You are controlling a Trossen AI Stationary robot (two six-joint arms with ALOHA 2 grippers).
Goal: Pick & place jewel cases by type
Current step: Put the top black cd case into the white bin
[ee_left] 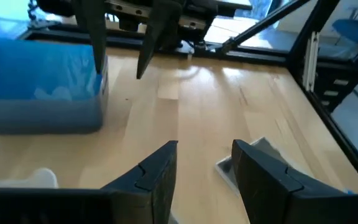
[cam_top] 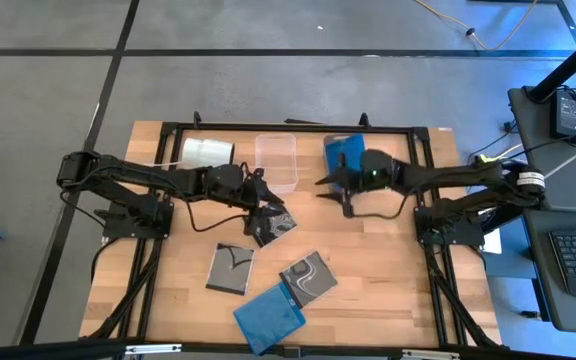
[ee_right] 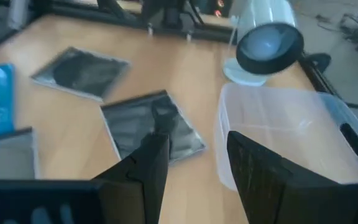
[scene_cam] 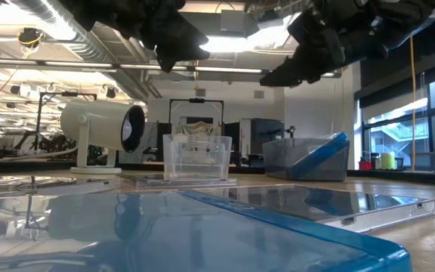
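Observation:
Four jewel cases lie flat on the table: a dark one [cam_top: 274, 226] [ee_right: 151, 127], two dark ones with white swirl art [cam_top: 231, 268] [cam_top: 308, 275], and a translucent blue one [cam_top: 268, 316] [scene_cam: 202, 234] near the table's near edge. Another blue case [scene_cam: 319, 159] leans inside the blue-tinted bin [cam_top: 343, 155], its upper edge on the rim. My left gripper [cam_top: 266, 203] [ee_left: 204, 168] hovers open high above the plain dark case. My right gripper [cam_top: 331, 197] [ee_right: 194, 155] hangs open in the air beside the blue-tinted bin, pointing toward the table's left.
A clear bin [cam_top: 276, 160] [ee_right: 291, 130] stands at the far edge between a white lamp standing on its base and the blue-tinted bin. The two grippers are close together at mid-table. Bare wood shows on the table's right half.

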